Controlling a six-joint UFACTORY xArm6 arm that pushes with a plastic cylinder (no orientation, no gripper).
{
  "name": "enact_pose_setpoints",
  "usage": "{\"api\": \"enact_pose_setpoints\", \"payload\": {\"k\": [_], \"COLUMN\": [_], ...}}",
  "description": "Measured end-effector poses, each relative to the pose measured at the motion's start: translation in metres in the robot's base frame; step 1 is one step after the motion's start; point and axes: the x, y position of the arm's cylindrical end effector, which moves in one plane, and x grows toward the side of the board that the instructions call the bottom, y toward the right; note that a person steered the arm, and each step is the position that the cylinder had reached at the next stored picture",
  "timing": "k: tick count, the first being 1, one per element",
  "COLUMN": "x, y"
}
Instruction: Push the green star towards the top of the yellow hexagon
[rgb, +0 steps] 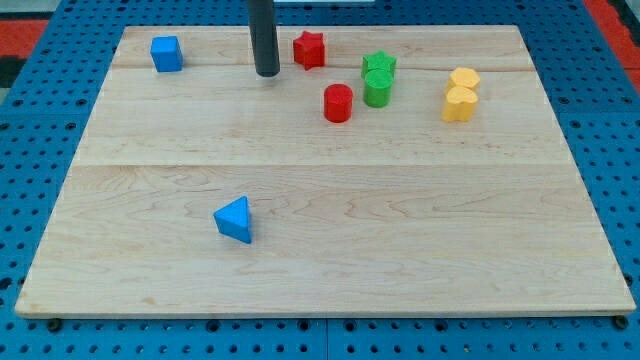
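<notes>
The green star (379, 65) lies near the view's top, right of centre, touching a green round block (377, 90) just below it. The yellow hexagon (464, 79) sits further right, with a second yellow block (459, 105) touching it from below. My tip (266, 73) rests on the board left of the red star (310, 49), well to the left of the green star and apart from every block.
A red round block (338, 103) lies left of the green round block. A blue cube (166, 53) sits at the top left. A blue triangle (235, 220) lies at lower left. The wooden board (320, 260) sits on a blue pegboard.
</notes>
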Motion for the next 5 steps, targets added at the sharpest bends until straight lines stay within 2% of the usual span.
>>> {"api": "enact_pose_setpoints", "payload": {"k": [3, 5], "x": [0.021, 0.028], "y": [0.008, 0.075]}}
